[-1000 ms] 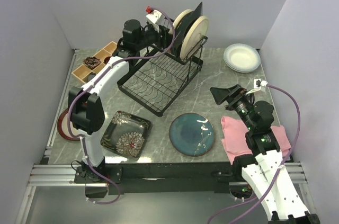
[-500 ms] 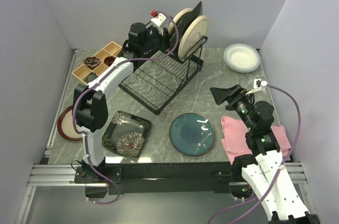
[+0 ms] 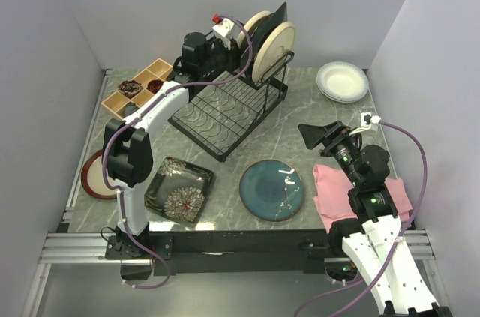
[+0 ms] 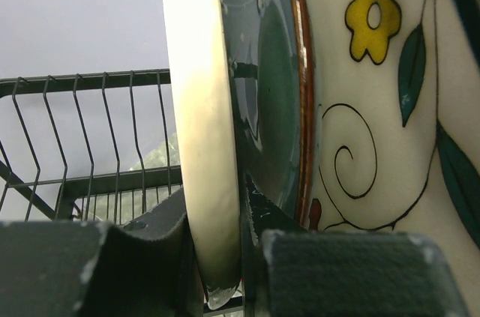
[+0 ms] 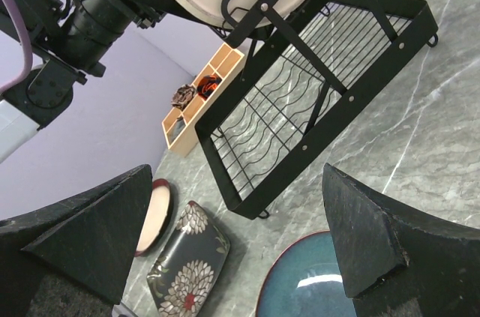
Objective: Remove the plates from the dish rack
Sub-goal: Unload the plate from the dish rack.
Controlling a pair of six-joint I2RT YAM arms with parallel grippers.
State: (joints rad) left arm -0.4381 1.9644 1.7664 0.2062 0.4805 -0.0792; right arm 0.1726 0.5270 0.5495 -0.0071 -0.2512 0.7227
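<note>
The black wire dish rack [image 3: 225,111] stands at the back centre and holds several upright plates in its upper frame: two round cream-backed ones [image 3: 274,51] and a dark square one [image 3: 281,17]. My left gripper [image 3: 241,41] reaches into that frame. In the left wrist view its fingers [image 4: 90,264] pinch the rim of a cream plate, next to a brown-rimmed teal plate and a cream plate with coloured flowers [image 4: 375,107]. My right gripper [image 3: 319,135] hangs open and empty above the table, right of the rack [image 5: 315,100].
On the table lie a black square flowered plate [image 3: 178,189], a round teal plate [image 3: 271,189], white plates [image 3: 343,81] at the back right and a brown-rimmed tan plate [image 3: 96,174] at the left edge. A pink cloth [image 3: 360,195] lies under the right arm. A wooden compartment tray [image 3: 135,88] stands left of the rack.
The left gripper closed on an upright plate in the rack's upper frame, then held still. The right arm has not moved.
</note>
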